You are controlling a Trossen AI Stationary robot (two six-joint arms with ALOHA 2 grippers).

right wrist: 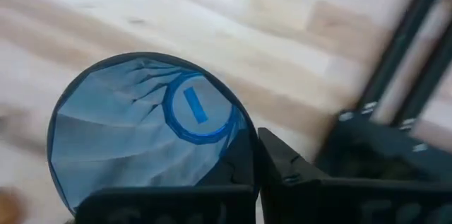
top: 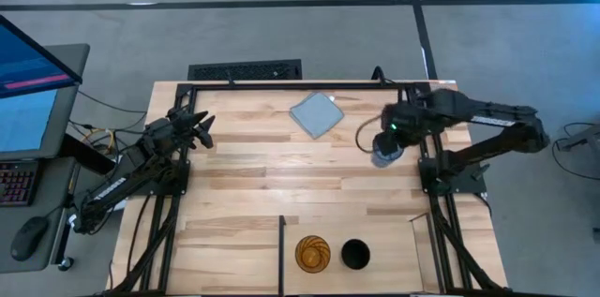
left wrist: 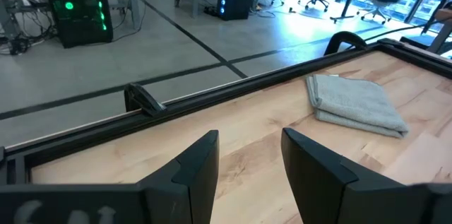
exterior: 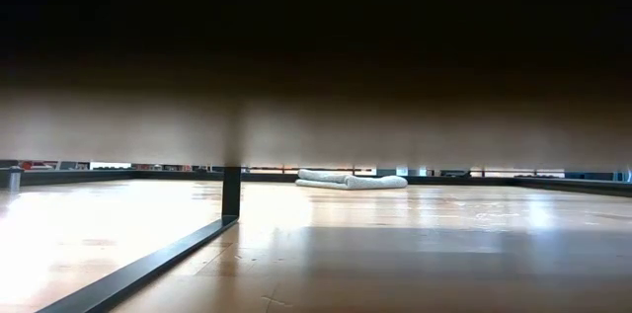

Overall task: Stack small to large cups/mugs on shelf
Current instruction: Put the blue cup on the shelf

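The blue cup [top: 385, 155] [right wrist: 145, 136] is near the table's right edge, mouth up, with my right gripper [top: 390, 140] [right wrist: 256, 146] shut on it. The amber-orange tumbler [top: 312, 253] and the black cup [top: 355, 254] stand side by side on the shelf [top: 389, 245], at the near edge between two black divider bars. My left gripper [top: 199, 129] [left wrist: 248, 153] is open above the table's far-left part and touches nothing. A dark blurred band hides all three cups in the low view. My right gripper holds the blue cup by its rim [right wrist: 239, 133], on the side toward the arm. One finger [right wrist: 236, 167] is inside the cup and the other [right wrist: 286, 164] outside, coming from above. The cup stays upright. Its base is off the table.
A folded grey-blue cloth [top: 316, 113] [left wrist: 353, 104] [exterior: 351, 181] lies near the far edge at mid-table. The left divider bar [top: 282, 252] [exterior: 158, 266] runs toward the near edge. A black frame rail [top: 309, 84] borders the far edge. Bare wood [top: 281, 170] spans the middle.
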